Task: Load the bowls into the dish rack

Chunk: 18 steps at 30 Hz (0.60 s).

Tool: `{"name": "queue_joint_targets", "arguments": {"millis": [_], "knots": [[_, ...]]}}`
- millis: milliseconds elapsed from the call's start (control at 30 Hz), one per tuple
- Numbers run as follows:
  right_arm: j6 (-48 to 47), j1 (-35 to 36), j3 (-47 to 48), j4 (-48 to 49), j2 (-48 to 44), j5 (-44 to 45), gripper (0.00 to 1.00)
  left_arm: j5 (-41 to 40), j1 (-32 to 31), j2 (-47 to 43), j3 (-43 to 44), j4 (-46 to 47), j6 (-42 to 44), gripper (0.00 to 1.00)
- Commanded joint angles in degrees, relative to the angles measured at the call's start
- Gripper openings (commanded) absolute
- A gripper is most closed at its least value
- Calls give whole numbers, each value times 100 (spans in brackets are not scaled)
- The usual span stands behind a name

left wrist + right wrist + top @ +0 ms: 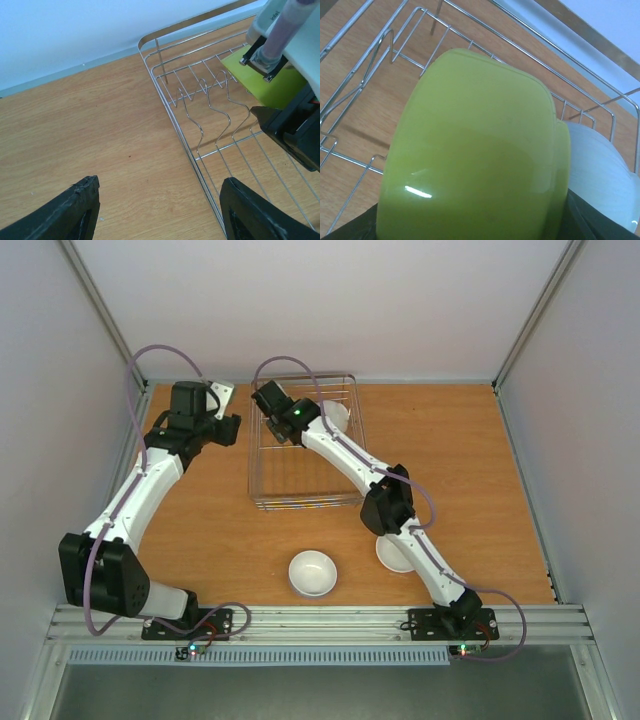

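Overhead, the wooden table is seen with the dish rack set toward its far side, nearer the left arm than the right. The right arm is stretched diagonally across the rack, and its right gripper is clamped on the green bowl. That bowl is held on edge above the rack floor, near the far left corner. Its base is turned toward a white bowl already standing in the rack just beside it; whether the two touch cannot be told.

The row of prongs runs beneath and in front of the green bowl. The coming move is judged to turn on this: the bowl has to be lowered straight down so its rim drops between two prongs, parallel to its white neighbour.

The left gripper is held outside the rack's left wall, fingers spread wide with nothing between them.

Two more bowls are left on the table near the arm bases. A second white bowl sits between the arms, and a third white bowl is half hidden under the right arm. Both lie closer to the right arm.
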Motion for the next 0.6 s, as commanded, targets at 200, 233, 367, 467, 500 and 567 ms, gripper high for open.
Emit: {"name": "queue_joint_targets", "arguments": {"millis": [200,233,367,467,500,567], "knots": [[-85,275,-65,502,358,1681,1,94,22,33,-82,216,7,67],[-52,284,-76,530,371,1775,1,88,22,23,-84,220,9,67],[96,294,-125,571,408,2193,1,74,22,-5,-76,199,4,67],[176,307,-326,696,316,2488,1,75,22,-5,-81,206,9,67],[177,308,-438,794,255,2536,1,76,22,0,-78,207,5,67],[125,319,-700,1020,134,2658,1,60,22,0,-76,207,9,67]]}}
